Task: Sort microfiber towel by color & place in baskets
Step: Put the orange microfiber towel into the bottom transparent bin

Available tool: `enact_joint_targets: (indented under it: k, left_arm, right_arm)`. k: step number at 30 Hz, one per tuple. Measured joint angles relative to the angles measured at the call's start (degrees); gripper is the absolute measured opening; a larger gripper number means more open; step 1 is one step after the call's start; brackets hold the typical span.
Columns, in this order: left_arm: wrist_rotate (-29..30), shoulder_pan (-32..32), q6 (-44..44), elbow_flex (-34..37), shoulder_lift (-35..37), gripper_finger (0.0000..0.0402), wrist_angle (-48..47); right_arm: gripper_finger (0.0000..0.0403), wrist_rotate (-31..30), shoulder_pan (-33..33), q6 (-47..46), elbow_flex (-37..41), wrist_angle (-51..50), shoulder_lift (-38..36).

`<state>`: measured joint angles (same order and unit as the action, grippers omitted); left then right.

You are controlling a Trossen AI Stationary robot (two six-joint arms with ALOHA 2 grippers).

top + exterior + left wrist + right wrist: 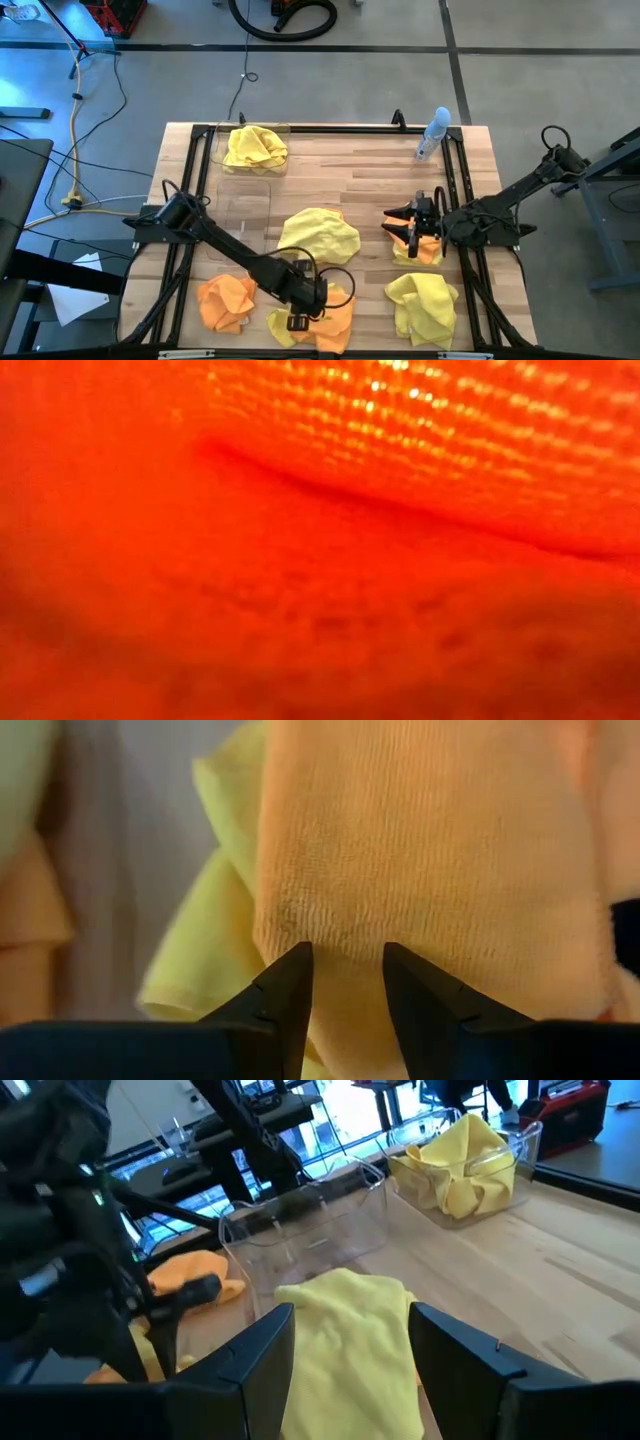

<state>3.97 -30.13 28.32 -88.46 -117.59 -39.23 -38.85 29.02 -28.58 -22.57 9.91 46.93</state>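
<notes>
At the table's point(470, 180) front edge, the left gripper point(297, 321) points down onto an orange towel point(335, 318) lying over a yellow one — jaws narrowly apart, tips just above the cloth, nothing clearly pinched. Beyond it, the right gripper point(400, 228) hovers wide-jawed beside the big yellow towel point(318, 236). Farthest back, one clear basket point(245, 206) holds nothing — the other point(252, 149) holds a yellow towel.

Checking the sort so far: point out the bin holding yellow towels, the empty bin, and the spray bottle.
Bin with yellow towels point(281, 166): high view, its clear right-hand rim.
Empty bin point(345, 1220): right wrist view, its clear side wall.
Spray bottle point(432, 136): high view, middle of its body.
</notes>
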Motion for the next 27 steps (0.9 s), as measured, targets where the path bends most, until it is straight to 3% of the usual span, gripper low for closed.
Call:
enact_joint_targets:
  k: [3, 8, 14, 20, 27]
  left_arm:
    - [-2.3, 0.1, -0.2, 0.0, -1.1, 0.0092, -0.1]
    - [-1.0, 0.1, -4.9, 0.0, -0.5, 0.0010, -0.7]
    - [3.9, 0.0, -7.0, -3.8, 2.8, 0.0001, -6.4]
    - [4.2, -0.2, -4.8, -5.3, 6.2, 0.0002, -7.4]
    - [-3.8, -0.7, 3.4, -5.1, 3.7, 0.0025, -7.2]
  right_arm:
    - [0.0192, 0.0, 0.0, 0.0, 0.0, 0.6, -0.2]
    - [0.0192, 0.0, 0.0, 0.4, 0.0, 0.7, -0.1]
    - [0.0192, 0.0, 0.0, 0.5, 0.0, 0.6, -0.1]
    - [0.0192, 0.0, 0.0, 0.5, 0.0, 0.0, -0.1]
    - [0.0192, 0.0, 0.0, 0.3, 0.0, -0.7, -0.1]
